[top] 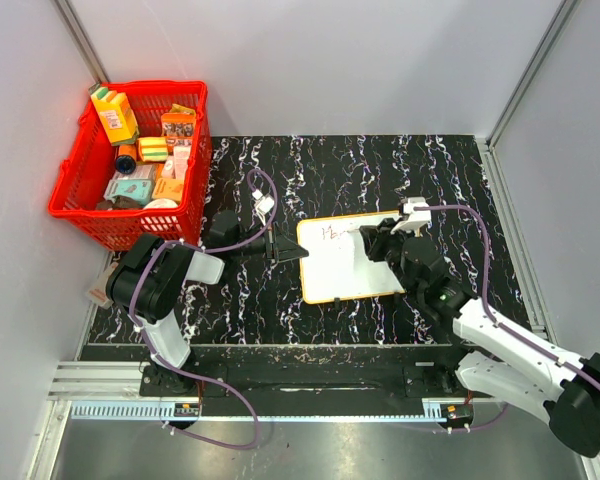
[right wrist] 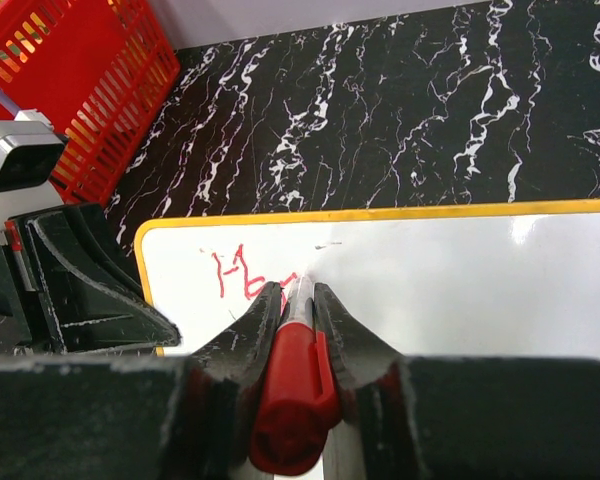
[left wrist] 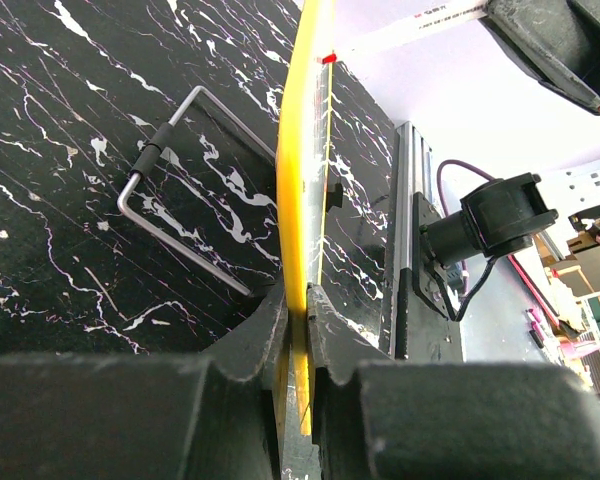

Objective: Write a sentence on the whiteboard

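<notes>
The whiteboard [top: 340, 272] sits mid-frame on the black marbled table [top: 280, 170]. The left gripper [left wrist: 297, 300] pinches its yellow left rim, jaws tight on it. The right gripper [right wrist: 298, 296] clamps a red marker [right wrist: 290, 390], tip on the board's upper left (the sentence [right wrist: 240, 275] is just a couple of red letters). A red basket [top: 75, 205] stands upper left.

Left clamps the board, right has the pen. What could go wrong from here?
1. The left end effector pinches only the thin rim of the whiteboard; pen pressure could swivel the board and skew the line.
2. The red marker sits in a narrow pinch of the right end effector; it could tilt or slide back, breaking strokes.
3. The sentence is barely begun; the right arm over the board might smear fresh ink.
</notes>
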Robot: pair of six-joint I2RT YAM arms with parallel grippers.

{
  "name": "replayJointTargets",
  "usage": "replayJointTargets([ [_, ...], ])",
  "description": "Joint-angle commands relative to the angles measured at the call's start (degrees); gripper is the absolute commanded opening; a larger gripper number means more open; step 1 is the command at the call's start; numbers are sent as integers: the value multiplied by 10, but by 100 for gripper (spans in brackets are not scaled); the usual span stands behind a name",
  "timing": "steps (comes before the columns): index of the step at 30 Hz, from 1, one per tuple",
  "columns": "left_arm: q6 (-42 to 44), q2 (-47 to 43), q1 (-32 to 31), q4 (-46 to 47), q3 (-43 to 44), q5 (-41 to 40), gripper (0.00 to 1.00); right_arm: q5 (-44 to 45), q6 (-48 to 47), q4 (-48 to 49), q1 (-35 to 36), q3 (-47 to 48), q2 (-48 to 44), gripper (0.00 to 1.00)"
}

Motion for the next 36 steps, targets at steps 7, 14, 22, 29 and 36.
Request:
replayJointTargets([
  [7,20,0,-3,54,-1,14,0,-25,9,-23,-5,-12,-20,0],
  [14,20,-1,-3,54,-1,14,0,-40,19,-33,-6,-28,-27,0],
  [22,20,0,-3,54,0,14,0,-47,22,-39,-6,-37,-47,0],
  [29,20,0,-3,54,-1,14,0,-43,25,-32,-5,-15,-63,0],
  [36,20,0,-3,54,-2,14,0,-14,6,-16,-5,16,-46,0],
])
